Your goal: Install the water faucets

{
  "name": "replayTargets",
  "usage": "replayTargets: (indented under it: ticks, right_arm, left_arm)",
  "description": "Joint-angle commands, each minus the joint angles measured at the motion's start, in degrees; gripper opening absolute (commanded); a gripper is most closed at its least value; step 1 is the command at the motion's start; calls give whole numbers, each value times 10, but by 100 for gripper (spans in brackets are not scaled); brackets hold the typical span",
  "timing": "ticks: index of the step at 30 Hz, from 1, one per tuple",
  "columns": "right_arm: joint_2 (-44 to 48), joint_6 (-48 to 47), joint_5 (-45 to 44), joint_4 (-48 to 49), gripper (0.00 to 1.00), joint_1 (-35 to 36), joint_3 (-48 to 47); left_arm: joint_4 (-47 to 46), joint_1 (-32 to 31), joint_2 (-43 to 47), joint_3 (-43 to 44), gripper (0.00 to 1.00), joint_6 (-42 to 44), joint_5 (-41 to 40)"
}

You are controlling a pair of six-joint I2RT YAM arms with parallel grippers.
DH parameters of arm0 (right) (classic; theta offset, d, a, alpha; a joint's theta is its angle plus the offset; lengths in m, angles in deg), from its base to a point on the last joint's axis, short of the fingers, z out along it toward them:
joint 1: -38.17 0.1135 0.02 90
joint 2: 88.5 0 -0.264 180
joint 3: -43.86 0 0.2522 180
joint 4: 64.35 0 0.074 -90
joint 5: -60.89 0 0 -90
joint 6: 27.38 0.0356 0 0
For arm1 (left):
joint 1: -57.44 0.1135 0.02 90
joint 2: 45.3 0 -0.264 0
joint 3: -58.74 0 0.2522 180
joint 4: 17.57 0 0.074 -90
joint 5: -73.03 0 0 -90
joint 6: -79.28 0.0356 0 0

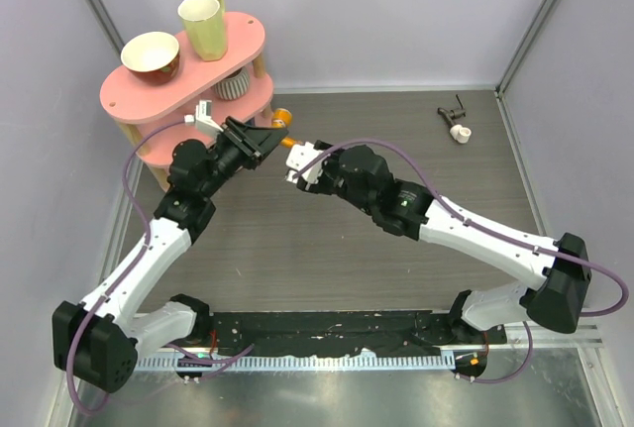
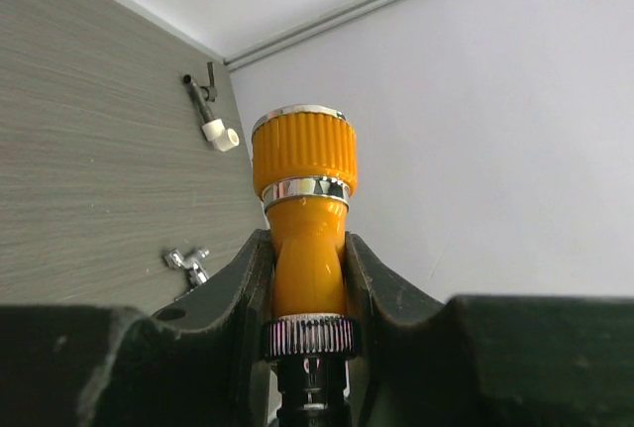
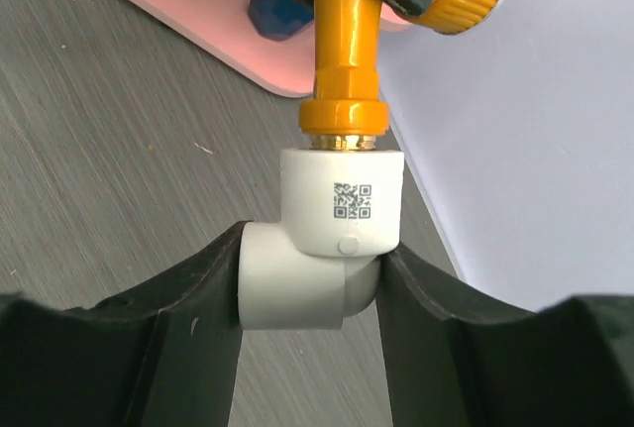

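The orange tap [image 2: 305, 160] with its silvery ring points away from me, and my left gripper [image 2: 307, 247] is shut on its neck. Its threaded end sits in the top of the white elbow pipe fitting [image 3: 337, 219], which carries a small printed code. My right gripper [image 3: 312, 283] is shut on that fitting, a finger pressing each side of its lower part. From above, the two grippers meet over the table's middle left: the left gripper [image 1: 269, 138] holds the tap [image 1: 285, 119] and the right gripper [image 1: 297, 164] holds the fitting [image 1: 296, 156].
A pink two-level shelf [image 1: 127, 93] stands at the back left with a bowl [image 1: 151, 51] and a mug [image 1: 203, 26] on top. A dark tap piece with a white end [image 1: 456, 122] lies at the back right. A small silver tap piece [image 2: 188, 264] lies on the table.
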Motion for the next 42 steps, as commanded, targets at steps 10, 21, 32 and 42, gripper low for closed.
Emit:
replayTargets:
  ticks: [10,21,32,42]
  right_arm:
    - [35,160,270,-69,1,-56,-91]
    - [20,505,683,114,1,-223,-94]
    - [-60,967,804,512,12,-296,-51]
    - [9,592,623,83,78,-314,-110]
  left_arm:
    - [-201,-4,-16,23,0,185,173]
    - [-370,-4,-4,-19,0,349,365]
    - [-357,-3,16,-19,0,360,421]
    - [-168,-3,46,-11,0,289,151]
